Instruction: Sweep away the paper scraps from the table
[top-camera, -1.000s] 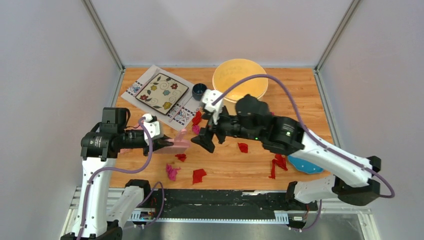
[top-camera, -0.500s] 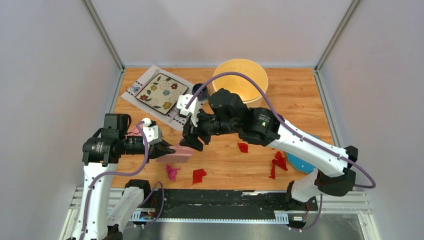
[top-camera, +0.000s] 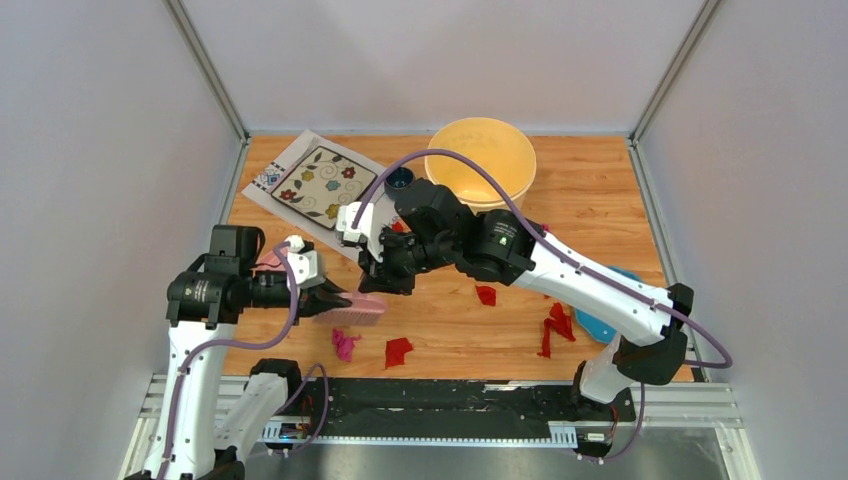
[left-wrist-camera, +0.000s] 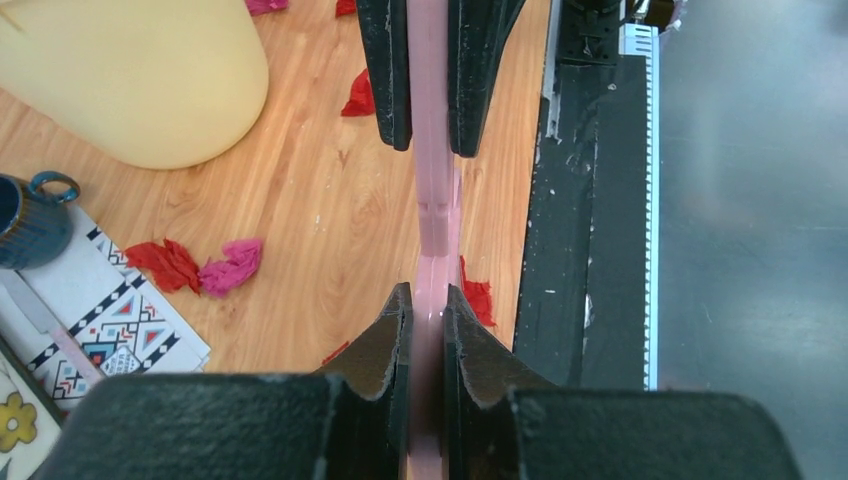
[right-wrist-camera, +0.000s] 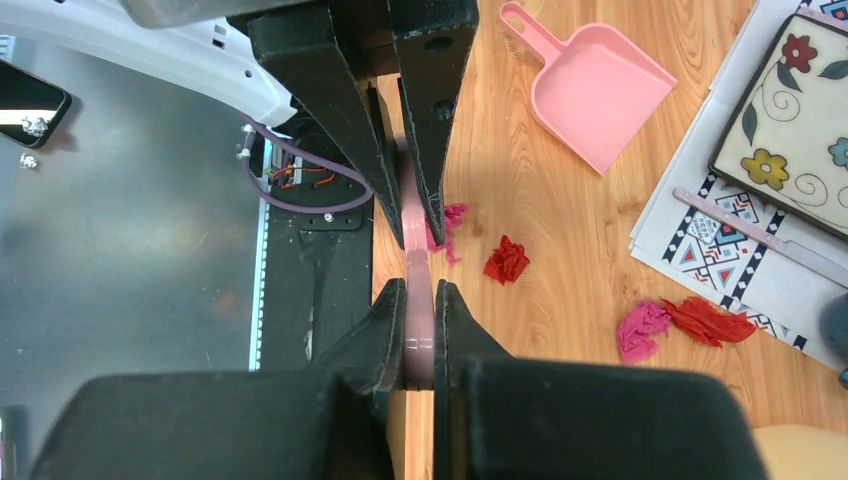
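— Over the table (top-camera: 590, 200), from above: spot any change against a second ago?

— Yes. Look at the right gripper (top-camera: 385, 282): a second ago mid-table and apart from the pink brush (top-camera: 362, 308); now slightly to the left, pinching its free end. Look at the left gripper (top-camera: 325, 300) too: clamped on the other end, same as then. Reads as a handover, not a sweep. Means no progress yet on the paper scraps (top-camera: 398, 350): scattered on the wood near the front edge and mid-table, none gathered.

— Through the left wrist camera, same story?

— Same story. Shows the left gripper (left-wrist-camera: 425, 295) squeezed onto the brush's handle at the bottom and the right gripper (left-wrist-camera: 430, 145) squeezed onto the same strip at the top. Shows red and magenta paper scraps on bare wood between the yellow bowl (left-wrist-camera: 130, 80) and the placemat (left-wrist-camera: 110, 320), plus one red bit just beside the handle.

— And through the right wrist camera?

— Mirrors it: right gripper (right-wrist-camera: 418, 290) below, left gripper (right-wrist-camera: 415, 235) above, both tight on the pink brush. Shows the pink dustpan (right-wrist-camera: 600, 95) lying on the wood with no scrap in it. Probably calls for the left side to let go before any sweeping.

— Any brand, label or lettering?

— None to read anywhere. Only flowers on the plate (right-wrist-camera: 790, 110) and geometric print on the placemat.
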